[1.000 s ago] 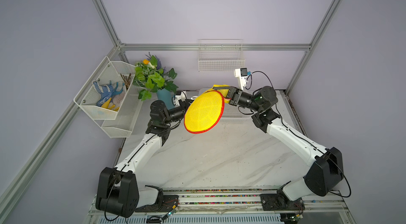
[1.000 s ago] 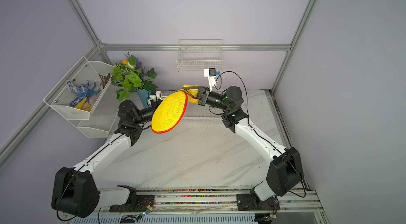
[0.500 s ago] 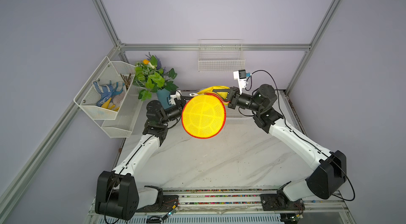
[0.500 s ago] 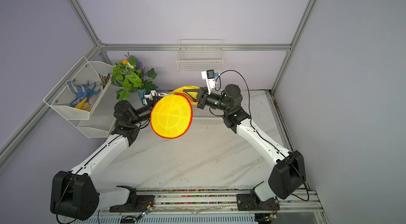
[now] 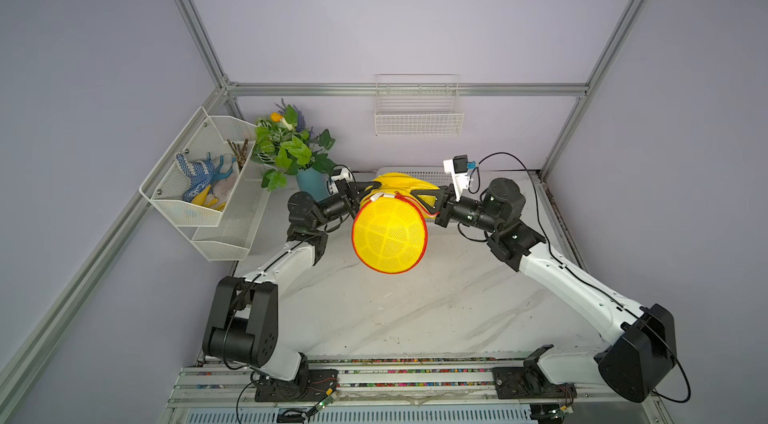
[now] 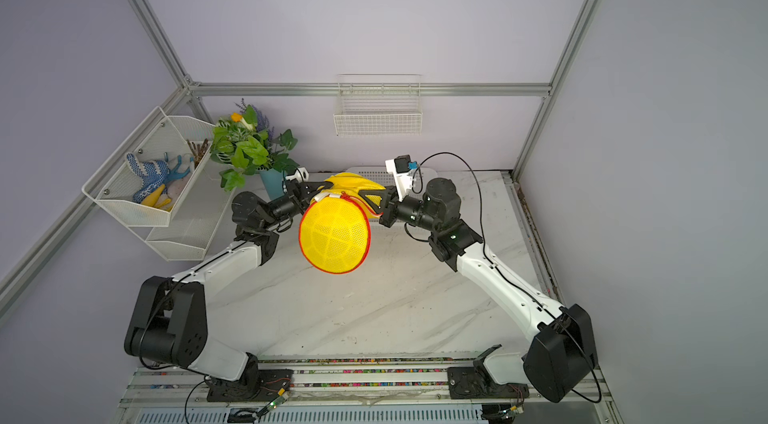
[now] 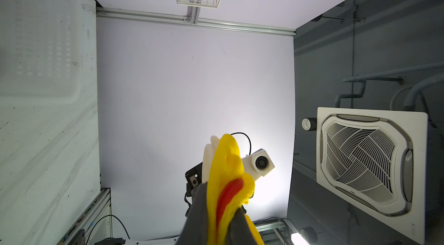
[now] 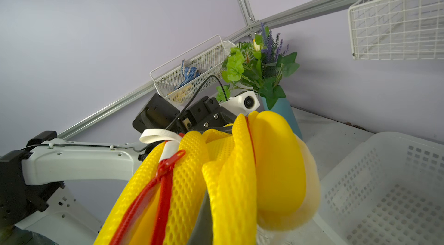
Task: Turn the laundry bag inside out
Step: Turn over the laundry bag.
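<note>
- The laundry bag [image 5: 390, 235] is up in the air over the middle of the counter [image 5: 415, 318]. It hangs between the two tools.
- It is bright yellow net cloth with a red edge. Both top views show its round face, and more yellow cloth is bunched up behind it.
- The left tool [image 5: 362, 194] is pinched tight on the top edge of the bag. In the left wrist view, yellow cloth with a red strip is squeezed between its two grey fingers [image 7: 195, 215].
- The right tool [image 5: 420, 201] is pinched tight on the other side of that top edge (folds of cloth hide most of it in its own wrist view).
- A red zipper [image 8: 163, 183] runs down the cloth. A small white tab [image 8: 159, 135] sits at its top end.
- A white basket [image 8: 384, 183] with little holes sits on the counter behind the bag, by the back wall.
- A plant [image 5: 291, 147] in a blue pot stands in the back left corner, near the left tool.
- A wire basket [image 5: 417, 122] hangs on the back wall.
- A mesh rack [image 5: 195, 210] on the left wall holds blue gloves [image 5: 195, 170].
</note>
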Motion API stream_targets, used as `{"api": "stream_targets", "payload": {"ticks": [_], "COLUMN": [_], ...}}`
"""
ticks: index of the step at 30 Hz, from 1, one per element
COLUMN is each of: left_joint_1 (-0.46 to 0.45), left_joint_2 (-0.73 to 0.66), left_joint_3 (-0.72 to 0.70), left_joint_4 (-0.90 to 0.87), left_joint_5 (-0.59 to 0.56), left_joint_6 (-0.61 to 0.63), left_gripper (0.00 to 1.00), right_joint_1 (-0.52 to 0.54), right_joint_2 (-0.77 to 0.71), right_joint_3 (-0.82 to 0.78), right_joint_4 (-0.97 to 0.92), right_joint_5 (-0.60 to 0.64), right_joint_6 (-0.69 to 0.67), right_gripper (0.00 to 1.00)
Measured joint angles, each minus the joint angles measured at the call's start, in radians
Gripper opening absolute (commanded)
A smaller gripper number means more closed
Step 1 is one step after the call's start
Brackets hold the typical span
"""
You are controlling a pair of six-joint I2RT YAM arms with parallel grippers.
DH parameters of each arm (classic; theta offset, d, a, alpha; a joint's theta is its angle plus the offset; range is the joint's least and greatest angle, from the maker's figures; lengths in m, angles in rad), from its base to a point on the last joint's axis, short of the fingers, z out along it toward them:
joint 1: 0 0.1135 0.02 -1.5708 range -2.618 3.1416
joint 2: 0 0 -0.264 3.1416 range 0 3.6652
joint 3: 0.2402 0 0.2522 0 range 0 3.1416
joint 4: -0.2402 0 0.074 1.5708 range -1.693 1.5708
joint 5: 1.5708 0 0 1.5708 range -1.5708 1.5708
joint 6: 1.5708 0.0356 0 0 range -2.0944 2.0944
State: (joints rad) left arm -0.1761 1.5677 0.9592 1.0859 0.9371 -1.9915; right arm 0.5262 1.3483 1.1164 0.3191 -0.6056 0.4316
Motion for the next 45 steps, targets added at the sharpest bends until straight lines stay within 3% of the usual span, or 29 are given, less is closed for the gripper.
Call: {"api": "stream_targets", "payload": {"ticks": [4, 8, 14, 20, 24, 29, 36, 40, 45], "left_joint_1": [-0.001, -0.001, -0.010, -0.027, -0.053, -0.089, -0.085, -0.081, -0.086], "left_joint_2": [0.100, 0.148, 0.145, 0.176, 0.226, 0.305, 0.400, 0.391, 0.345], "left_joint_3": [0.165, 0.302, 0.262, 0.204, 0.204, 0.215, 0.356, 0.407, 0.405], "left_joint_4": [0.037, 0.058, 0.132, 0.205, 0.275, 0.399, 0.441, 0.412, 0.389], "left_joint_5": [0.010, 0.008, -0.028, -0.064, -0.064, -0.093, -0.085, -0.051, -0.018], "left_joint_6": [-0.043, -0.057, -0.048, -0.027, -0.012, -0.017, -0.039, -0.042, -0.076], "left_gripper": [0.00, 0.00, 0.00, 0.00, 0.00, 0.13, 0.20, 0.18, 0.06], "right_joint_1": [-0.007, -0.015, -0.012, -0.003, 0.005, 0.018, 0.018, 0.018, 0.020], "right_joint_2": [0.046, 0.153, 0.305, 0.409, 0.414, 0.464, 0.490, 0.448, 0.371], "right_joint_3": [-0.058, -0.045, 0.058, 0.158, 0.175, 0.260, 0.289, 0.218, 0.098], "right_joint_4": [0.253, 0.596, 0.967, 1.073, 1.072, 1.063, 1.086, 1.140, 1.154], "right_joint_5": [0.027, 0.038, 0.042, 0.002, -0.017, -0.071, -0.210, -0.294, -0.397], "right_joint_6": [0.192, 0.473, 0.885, 1.170, 1.268, 1.374, 1.533, 1.561, 1.511], "right_gripper": [0.00, 0.00, 0.00, 0.00, 0.00, 0.00, 0.00, 0.00, 0.00]}}
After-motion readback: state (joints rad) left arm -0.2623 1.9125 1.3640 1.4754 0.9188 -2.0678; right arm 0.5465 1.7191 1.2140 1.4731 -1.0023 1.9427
